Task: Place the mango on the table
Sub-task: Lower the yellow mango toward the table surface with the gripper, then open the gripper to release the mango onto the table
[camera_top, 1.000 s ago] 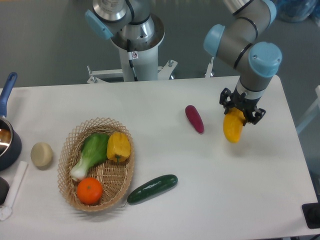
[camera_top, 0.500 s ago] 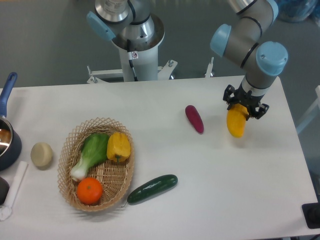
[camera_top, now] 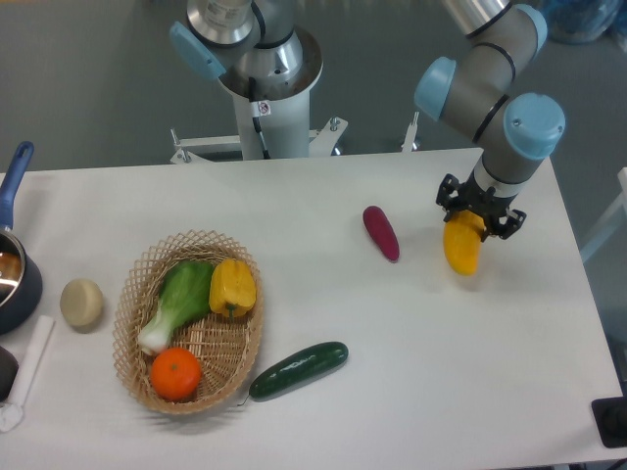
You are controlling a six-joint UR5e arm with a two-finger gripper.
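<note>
The floor behind is dark gray, and a big white table (camera_top: 323, 411) fills most of the view. A gray robot arm with light blue caps reaches down over the right side of the table. At its tip is a black pincer (camera_top: 477, 217). The pincer is closed on the top end of the mango (camera_top: 462, 248). The mango is yellow-orange and smooth. It hangs down from the pincer, a bit tilted, over the right part of the table. You cannot tell if its low end touches the table or not.

Just to the left of the mango lies a small purple vegetable (camera_top: 381, 232). It rests flat on the table, apart from the mango.

On the left side of the table sits a woven basket (camera_top: 127, 338). Inside it are a green leafy vegetable (camera_top: 178, 301), a yellow bell pepper (camera_top: 232, 287) and a round orange (camera_top: 176, 373). The leafy one and the pepper lie side by side at the top of the basket. The orange sits at the bottom.

A dark green cucumber (camera_top: 298, 369) lies on the table just beside the basket, on its right.

To the left of the basket is a pale round thing (camera_top: 81, 303), too small to tell what it is. At the far left edge is a dark pot (camera_top: 14, 284) with a blue handle (camera_top: 16, 177) pointing up.

A second robot base (camera_top: 260, 73) stands behind the table, near the middle.
</note>
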